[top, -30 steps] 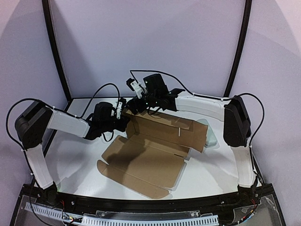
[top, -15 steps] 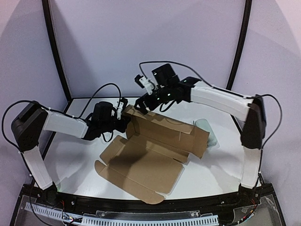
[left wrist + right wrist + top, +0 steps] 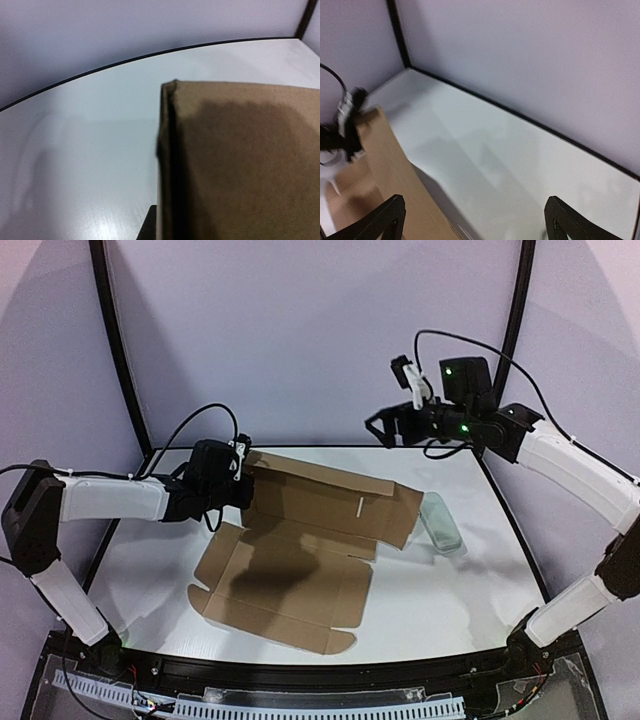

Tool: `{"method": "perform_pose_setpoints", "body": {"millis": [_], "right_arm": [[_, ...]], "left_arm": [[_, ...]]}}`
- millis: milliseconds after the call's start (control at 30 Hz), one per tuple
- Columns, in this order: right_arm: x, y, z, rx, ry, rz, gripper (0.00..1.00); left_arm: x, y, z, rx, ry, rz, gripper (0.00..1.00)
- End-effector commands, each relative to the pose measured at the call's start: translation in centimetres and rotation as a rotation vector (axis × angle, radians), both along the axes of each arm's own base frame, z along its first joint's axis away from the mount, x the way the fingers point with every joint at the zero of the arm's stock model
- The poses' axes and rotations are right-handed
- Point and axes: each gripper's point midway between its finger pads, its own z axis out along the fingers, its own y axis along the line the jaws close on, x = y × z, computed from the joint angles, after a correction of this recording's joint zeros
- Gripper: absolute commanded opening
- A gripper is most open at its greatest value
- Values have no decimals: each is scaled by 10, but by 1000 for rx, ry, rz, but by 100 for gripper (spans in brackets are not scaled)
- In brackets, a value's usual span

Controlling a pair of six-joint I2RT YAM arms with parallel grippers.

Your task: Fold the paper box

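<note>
Paper box (image 3: 290, 575) lies partly folded, plain brown, most flaps and tabs spread out.

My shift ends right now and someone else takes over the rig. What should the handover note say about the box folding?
Left gripper: shut on the far-left corner of the paper box.
Right gripper: open and empty, in the air above the far right of the table.
Box: spread open mid-table, mostly flat. A pale case lies just right of it.
Done: the far panel is bent up, with its far edge flap folded.
Left: raise the walls, tuck the flaps and tabs, close the lid.
</note>
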Motion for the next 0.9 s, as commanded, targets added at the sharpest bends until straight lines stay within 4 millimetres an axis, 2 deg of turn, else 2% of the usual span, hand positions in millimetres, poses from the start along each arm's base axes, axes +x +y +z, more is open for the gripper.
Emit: {"method": "perform_pose_setpoints", "body": {"millis": [0,33,133,233,333,367,433,500,600,667,867], "right_arm": [[-10,-19,-47,-194,3,81,98],[-14,-21,-54,-237,0,102,98],[-27,-23,-61,-319,-18,176,98],[-42,-11,-71,-469,-138,292,98],[-44,5,-75,-617,-243,310,98],[-39,12,-78,-653,-257,302,98],[-28,20,-72,-682,-274,263,94],[-8,25,-80,-751,-254,209,90],[14,31,-101,-857,-232,178,82],[25,35,-100,-870,-250,149,80],[34,48,-107,-883,-279,163,77]], "left_arm": [[-4,24,9,26,25,123,1],[-6,28,6,29,45,147,1],[-7,38,10,26,56,213,1],[-10,46,13,36,66,253,1],[-16,56,11,77,119,292,1],[-14,57,18,71,111,313,1],[-19,58,21,87,124,317,1],[-23,59,24,88,131,322,1],[-26,61,31,89,126,335,1],[-28,60,33,105,120,339,1],[-29,57,36,130,118,343,1]]}}
